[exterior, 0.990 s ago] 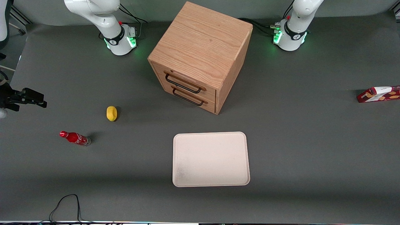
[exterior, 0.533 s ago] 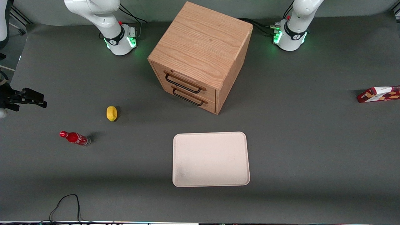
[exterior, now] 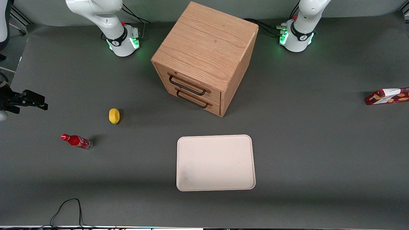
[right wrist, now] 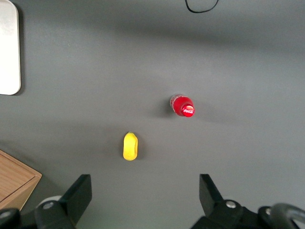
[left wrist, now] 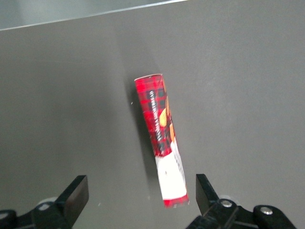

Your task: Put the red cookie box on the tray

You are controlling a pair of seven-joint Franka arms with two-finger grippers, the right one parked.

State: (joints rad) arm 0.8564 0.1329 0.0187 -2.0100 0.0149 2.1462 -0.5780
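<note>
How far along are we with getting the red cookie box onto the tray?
Early stage. Nothing is placed yet: the tray holds nothing, and the red cookie box lies on the table at the working arm's end. In hand: the gripper hovers over the box with jaws open, nothing gripped. Left: descend, grasp, carry it to the tray, release.

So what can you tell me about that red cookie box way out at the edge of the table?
The red cookie box is a long, narrow carton, seemingly cardboard, dark red in a checked pattern with tan cookie pictures and a white panel at one end. It lies flat on the grey table at the working arm's end, far from the tray, with nothing touching it. The gripper hangs above it, fingers open and apart from the box.
</note>
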